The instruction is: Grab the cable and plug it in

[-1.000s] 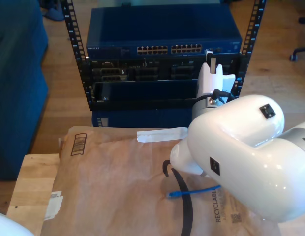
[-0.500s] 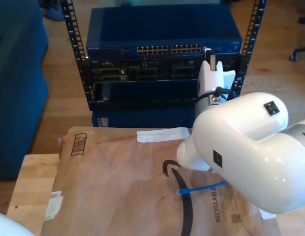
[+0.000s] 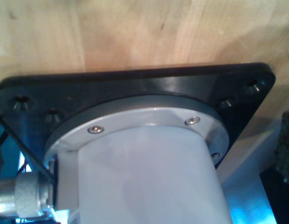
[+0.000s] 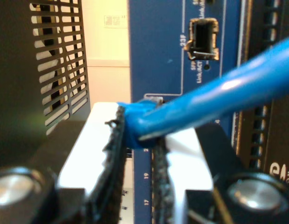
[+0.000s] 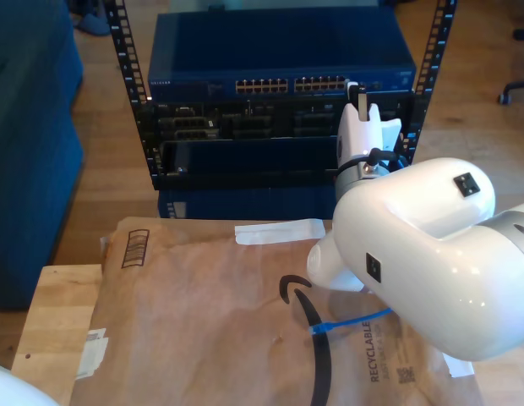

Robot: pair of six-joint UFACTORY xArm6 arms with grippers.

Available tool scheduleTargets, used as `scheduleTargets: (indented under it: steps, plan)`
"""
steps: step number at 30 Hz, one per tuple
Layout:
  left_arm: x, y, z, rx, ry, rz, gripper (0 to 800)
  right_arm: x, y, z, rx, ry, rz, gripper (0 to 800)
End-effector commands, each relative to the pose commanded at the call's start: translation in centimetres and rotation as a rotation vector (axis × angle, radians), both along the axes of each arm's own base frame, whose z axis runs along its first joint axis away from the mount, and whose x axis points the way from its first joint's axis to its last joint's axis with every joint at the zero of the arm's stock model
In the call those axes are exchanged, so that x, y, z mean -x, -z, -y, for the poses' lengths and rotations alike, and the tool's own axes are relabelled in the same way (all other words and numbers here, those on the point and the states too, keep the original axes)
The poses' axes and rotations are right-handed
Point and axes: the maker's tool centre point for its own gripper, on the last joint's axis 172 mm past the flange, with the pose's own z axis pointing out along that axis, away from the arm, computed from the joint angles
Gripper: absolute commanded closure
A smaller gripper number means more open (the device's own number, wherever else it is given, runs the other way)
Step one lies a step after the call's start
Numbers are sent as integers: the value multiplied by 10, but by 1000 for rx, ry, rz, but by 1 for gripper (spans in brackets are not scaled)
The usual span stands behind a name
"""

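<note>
Cable — thin bright-blue network cable (image 4: 214, 100) — is pinched between the black pads (image 4: 114, 158) of my second gripper (image 4: 137, 154), just before the dark-blue switch panel (image 4: 158, 56) and its open port (image 4: 203, 37); its loose end (image 5: 317, 331) lies on brown paper (image 5: 203, 313); my first gripper is wide open.

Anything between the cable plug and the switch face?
Nothing visible. My second pincer holds the cable right before the switch, with open space between and the port unobstructed.

Server or network lab, rack-mounted switch (image 5: 279, 63), wood floor (image 5: 110, 169)
</note>
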Motion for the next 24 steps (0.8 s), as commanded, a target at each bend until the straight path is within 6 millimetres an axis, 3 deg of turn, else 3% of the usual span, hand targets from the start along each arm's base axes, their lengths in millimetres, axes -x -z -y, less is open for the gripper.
scheduleTargets:
  steps: [24]
  plan:
    - [0,0,0,0,0,0,1,-5,6,-4,0,-5,-1,800]
